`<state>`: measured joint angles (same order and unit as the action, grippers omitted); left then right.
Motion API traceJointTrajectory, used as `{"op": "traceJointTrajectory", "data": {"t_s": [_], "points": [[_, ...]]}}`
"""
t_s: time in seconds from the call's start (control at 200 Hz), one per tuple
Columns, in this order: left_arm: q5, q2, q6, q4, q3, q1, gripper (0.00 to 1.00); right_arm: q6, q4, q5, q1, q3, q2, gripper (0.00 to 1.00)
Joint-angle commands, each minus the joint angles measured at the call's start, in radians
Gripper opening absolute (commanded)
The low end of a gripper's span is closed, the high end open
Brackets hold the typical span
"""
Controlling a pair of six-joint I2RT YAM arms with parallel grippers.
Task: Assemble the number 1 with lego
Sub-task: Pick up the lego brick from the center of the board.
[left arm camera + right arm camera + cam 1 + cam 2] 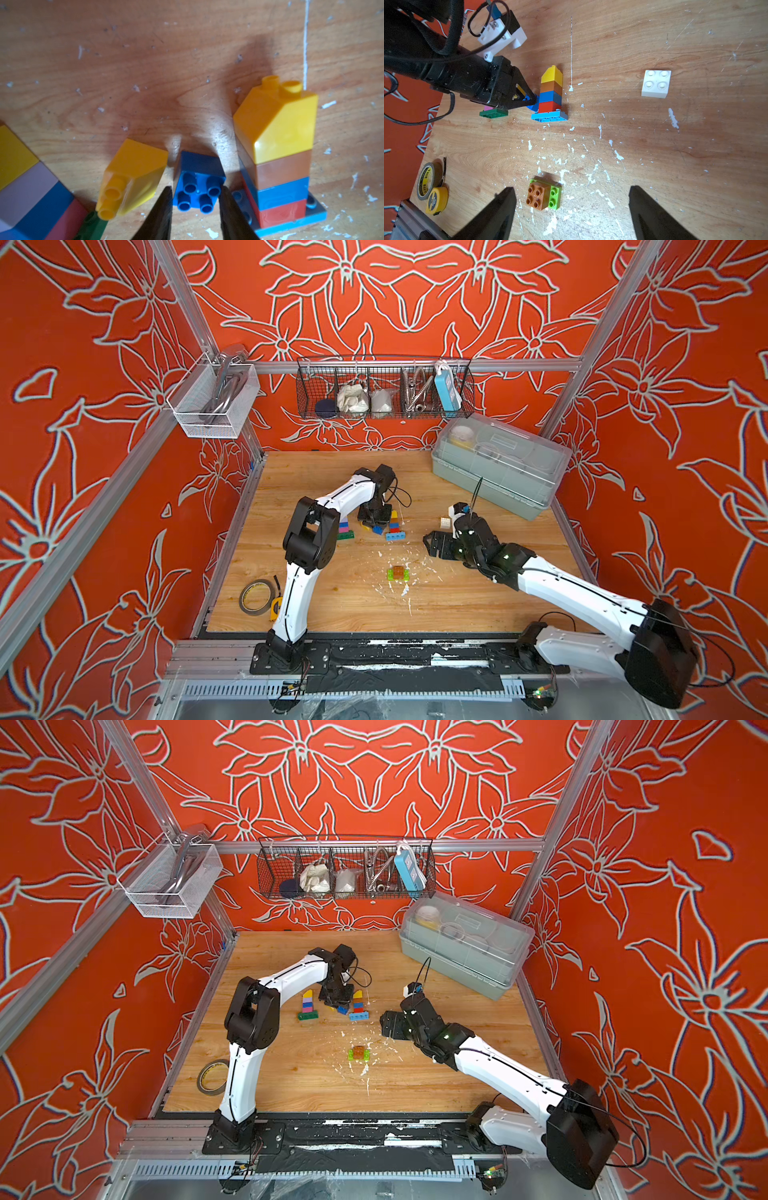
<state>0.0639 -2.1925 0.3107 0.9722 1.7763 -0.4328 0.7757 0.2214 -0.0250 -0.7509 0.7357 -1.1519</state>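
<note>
**While the left gripper [196,188] brackets a blue brick [199,166], the right gripper [571,188] waits wide**

Since the blue brick sits straight between the left jaws, its studs turned toward the wrist camera, the coming move looks like a plain pinch and lift. The brick is square, so it has no long axis to line up with. The jaws stand narrow, one finger at each flank. Whether they already press on the plastic, I cannot tell.

Room is tight. A yellow sloped brick [135,166] lies on its side just beside one finger. The tower on the light blue plate [282,145] stands just beside the other, and that plate's edge is close to the fingertip. A tower on a dark green plate [307,1006] stands beyond the yellow brick.

The left arm is plainly the nearer one. The right gripper hangs well apart with its jaws spread wide and nothing in them, near a brown brick [536,195] seated on a lime plate [555,195]. A white brick [656,83] lies off alone.

The wood-grain table [145,62] is flat, scuffed and strewn with white flecks.
</note>
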Motion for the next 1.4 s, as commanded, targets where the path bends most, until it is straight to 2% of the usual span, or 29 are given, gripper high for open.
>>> {"op": "traceJointTrajectory", "data": {"t_s": [0.0, 0.12, 0.265, 0.43, 0.626, 0.986, 1.396], "points": [[-0.041, 0.017, 0.075, 0.05, -0.053, 0.001, 0.37, 0.003, -0.018, 0.003, 0.004, 0.007, -0.01, 0.9], [-0.058, 0.064, 0.168, 0.057, -0.103, 0.001, 0.4, 0.003, -0.018, 0.003, 0.004, 0.007, -0.012, 0.9], [-0.003, 0.108, 0.264, 0.008, -0.193, 0.0, 0.44, 0.004, -0.018, 0.005, 0.004, 0.007, -0.012, 0.9], [0.018, 0.138, 0.308, -0.028, -0.247, 0.0, 0.49, 0.003, -0.017, 0.006, 0.005, 0.007, -0.012, 0.9], [-0.003, 0.167, 0.287, -0.058, -0.261, 0.0, 0.55, 0.002, -0.016, 0.009, 0.004, 0.009, -0.015, 0.9], [0.002, 0.087, 0.145, -0.03, -0.125, 0.005, 0.58, 0.0, -0.015, 0.007, 0.005, 0.008, -0.012, 0.9], [0.065, 0.13, 0.212, -0.055, -0.193, -0.022, 0.58, -0.001, -0.014, 0.01, 0.006, 0.008, -0.011, 0.9]]}}
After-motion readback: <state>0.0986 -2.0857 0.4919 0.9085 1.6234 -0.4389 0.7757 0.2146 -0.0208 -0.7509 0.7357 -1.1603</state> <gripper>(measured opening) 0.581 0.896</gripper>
